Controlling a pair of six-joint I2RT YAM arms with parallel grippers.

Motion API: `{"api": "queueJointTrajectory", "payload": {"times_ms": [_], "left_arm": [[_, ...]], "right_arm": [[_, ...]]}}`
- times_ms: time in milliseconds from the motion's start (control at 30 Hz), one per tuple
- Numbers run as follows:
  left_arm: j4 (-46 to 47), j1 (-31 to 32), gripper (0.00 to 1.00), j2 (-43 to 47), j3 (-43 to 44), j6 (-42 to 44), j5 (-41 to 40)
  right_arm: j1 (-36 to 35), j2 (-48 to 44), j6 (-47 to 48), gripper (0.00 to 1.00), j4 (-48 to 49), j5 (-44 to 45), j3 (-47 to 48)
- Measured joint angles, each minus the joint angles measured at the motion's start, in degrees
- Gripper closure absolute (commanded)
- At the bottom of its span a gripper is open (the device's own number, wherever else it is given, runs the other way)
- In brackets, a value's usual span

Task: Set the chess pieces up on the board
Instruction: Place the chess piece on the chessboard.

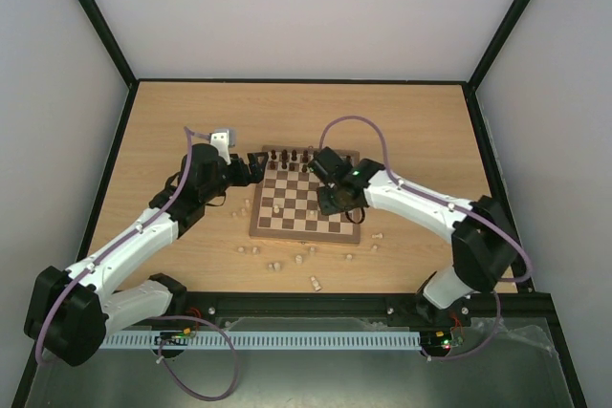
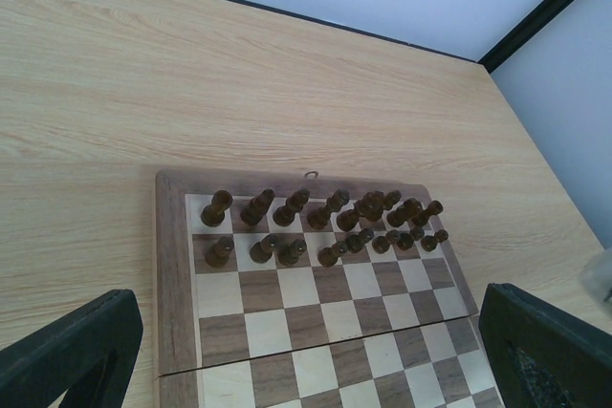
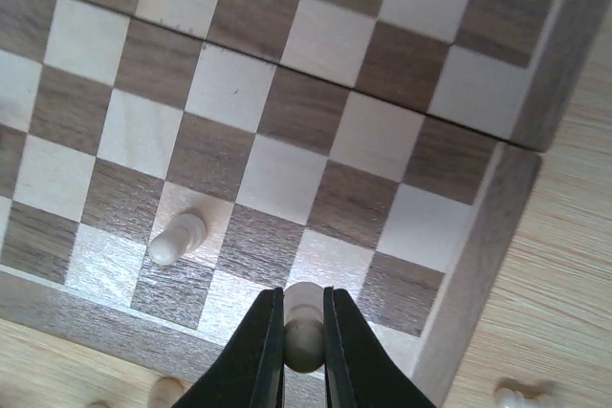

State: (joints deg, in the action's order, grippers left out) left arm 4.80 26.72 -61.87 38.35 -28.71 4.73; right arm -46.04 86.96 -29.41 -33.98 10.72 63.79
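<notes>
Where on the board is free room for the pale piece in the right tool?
Free: the board's middle rows, between the dark pieces and the two pale pieces. Crowded: the two far rows.

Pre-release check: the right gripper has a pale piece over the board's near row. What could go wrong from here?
1. The right gripper is shut on a small pale cream wooden chess piece close to the checkered wooden board's mid-brown border. It might land half on the frame.
2. A pale cream wooden pawn stands just left of the fingers, so the opening jaws could knock it over.
3. The grip is narrow, so the piece may tip on release.
</notes>
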Motion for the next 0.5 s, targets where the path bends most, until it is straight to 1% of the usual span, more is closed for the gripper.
{"api": "queueJointTrajectory", "payload": {"times_ms": [167, 500], "left_arm": [[0.0, 0.0, 0.01, 0.0, 0.0, 0.0, -0.3], [0.0, 0.0, 0.01, 0.0, 0.2, 0.0, -0.3]], "right_arm": [[-2.2, 5.2, -0.2, 0.99, -0.9, 0.9, 1.7], [-3.1, 8.7, -0.2, 0.98, -0.8, 1.2, 2.4]]}}
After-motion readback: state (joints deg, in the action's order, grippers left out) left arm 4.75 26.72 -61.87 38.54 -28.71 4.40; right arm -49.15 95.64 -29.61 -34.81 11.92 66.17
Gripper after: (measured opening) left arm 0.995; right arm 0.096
